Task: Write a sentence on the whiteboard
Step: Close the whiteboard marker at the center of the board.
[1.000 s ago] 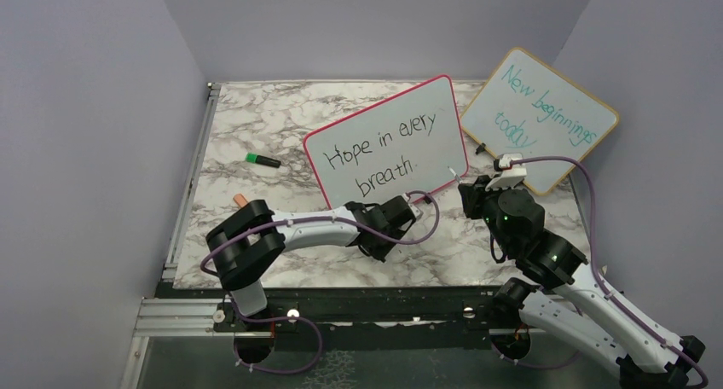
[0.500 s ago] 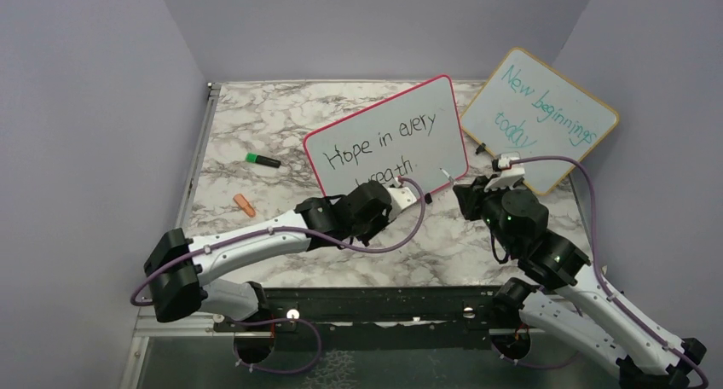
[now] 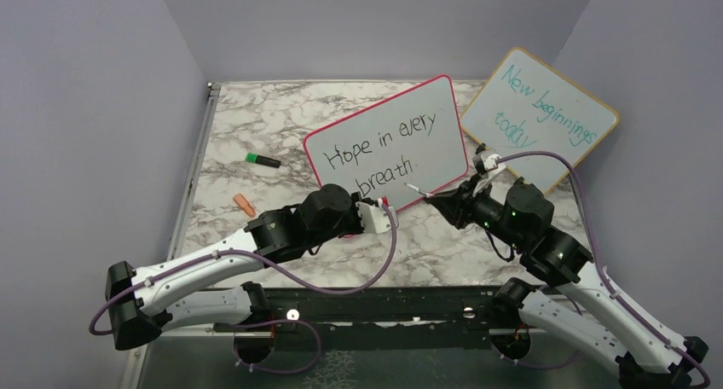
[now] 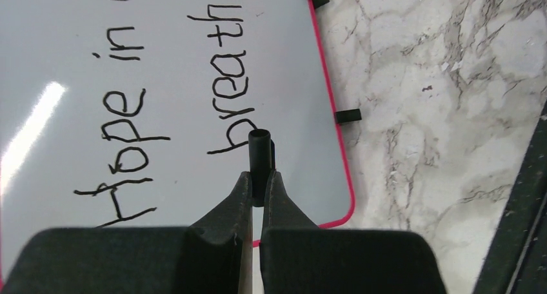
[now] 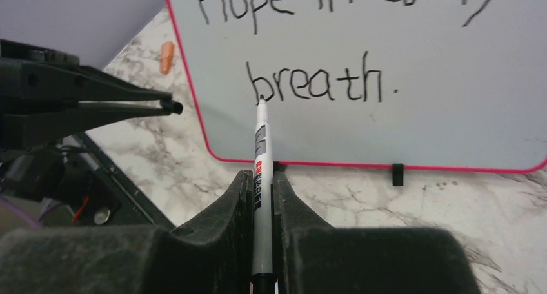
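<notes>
My right gripper (image 5: 262, 178) is clamped on the marker (image 5: 261, 133) at mid-barrel, with the bare tip pointing at the whiteboard (image 3: 443, 150). My left gripper (image 4: 259, 178) is pinched shut on the black cap (image 4: 260, 149). The whiteboard stands tilted on small feet mid-table (image 3: 256, 116) and carries the sentence (image 3: 384, 150) in two lines.

Handling, as judged:
- The marker is light, stiff and smooth. Hold it firmly at mid-barrel.
- The board looks light and may slide or tip. Press gently.

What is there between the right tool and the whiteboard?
A marker pen, held in the right tool, its tip pointing at the whiteboard; whether it touches, I cannot tell. The right wrist view shows it.
</notes>
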### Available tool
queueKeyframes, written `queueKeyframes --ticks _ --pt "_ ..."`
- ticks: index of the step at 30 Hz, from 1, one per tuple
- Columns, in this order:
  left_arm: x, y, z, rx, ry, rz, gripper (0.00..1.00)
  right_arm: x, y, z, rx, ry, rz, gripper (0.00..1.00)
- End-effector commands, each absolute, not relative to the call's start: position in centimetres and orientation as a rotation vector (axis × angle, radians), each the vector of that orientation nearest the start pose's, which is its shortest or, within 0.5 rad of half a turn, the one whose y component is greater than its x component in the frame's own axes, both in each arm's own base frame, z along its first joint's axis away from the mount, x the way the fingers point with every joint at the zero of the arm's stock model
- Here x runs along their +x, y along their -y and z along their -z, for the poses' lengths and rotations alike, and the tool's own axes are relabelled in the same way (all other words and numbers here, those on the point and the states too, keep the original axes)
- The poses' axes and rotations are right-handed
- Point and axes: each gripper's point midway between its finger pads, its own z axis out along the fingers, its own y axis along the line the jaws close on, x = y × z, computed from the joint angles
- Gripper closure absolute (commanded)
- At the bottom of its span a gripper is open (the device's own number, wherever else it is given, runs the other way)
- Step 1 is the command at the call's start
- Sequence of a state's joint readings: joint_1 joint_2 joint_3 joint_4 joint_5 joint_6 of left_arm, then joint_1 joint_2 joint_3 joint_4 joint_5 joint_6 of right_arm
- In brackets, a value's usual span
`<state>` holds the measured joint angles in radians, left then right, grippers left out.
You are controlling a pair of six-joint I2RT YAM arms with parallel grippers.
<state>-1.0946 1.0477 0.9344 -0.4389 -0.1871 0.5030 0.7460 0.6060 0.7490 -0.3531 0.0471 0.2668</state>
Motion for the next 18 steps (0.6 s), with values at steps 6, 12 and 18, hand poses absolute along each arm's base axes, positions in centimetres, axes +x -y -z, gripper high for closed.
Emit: queueKeyframes --ticks 6,12,18 --pt "19.1 27.2 -24.0 1.579 -1.167 0.094 1.0 16.5 -24.0 -28.2 -0.69 -1.678 -0.992 0.99" --pt "18.4 27.7 -23.5 1.622 -1.077 0.112 1.0 16.4 -25.0 -28.0 -0.746 -1.69 -1.019 0.99" --pt "18.7 27.4 -23.0 1.616 -1.097 0.093 1.0 16.4 -24.3 -27.8 -0.754 -1.719 -0.98 0.99"
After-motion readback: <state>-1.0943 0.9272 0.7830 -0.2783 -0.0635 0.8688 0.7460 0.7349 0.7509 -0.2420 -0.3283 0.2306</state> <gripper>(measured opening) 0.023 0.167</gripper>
